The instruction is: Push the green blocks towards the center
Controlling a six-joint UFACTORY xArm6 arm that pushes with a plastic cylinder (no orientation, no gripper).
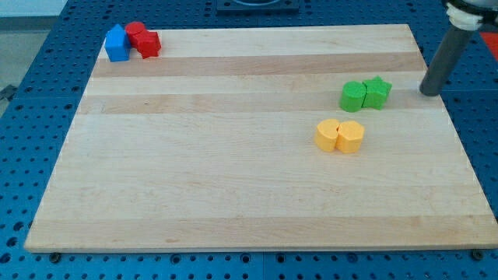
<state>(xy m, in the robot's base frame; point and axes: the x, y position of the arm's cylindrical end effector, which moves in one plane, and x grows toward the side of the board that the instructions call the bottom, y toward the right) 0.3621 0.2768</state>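
Yellow blocks [340, 135] below green blocks [365, 94]

two green blocks [365, 95], two yellow [340, 135], red [144, 40], blue [117, 43], pale wood board [233, 179].

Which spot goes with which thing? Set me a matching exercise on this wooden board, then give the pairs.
Things:
1. small blue block
2. green star-shaped block
3. pair of yellow blocks
4. my tip

Places:
A. right of the green blocks, apart from them
B. touching a round green block
C. below the green blocks
D. top left corner, against the red blocks

Pairs: 1-D, 2-B, 3-C, 4-A
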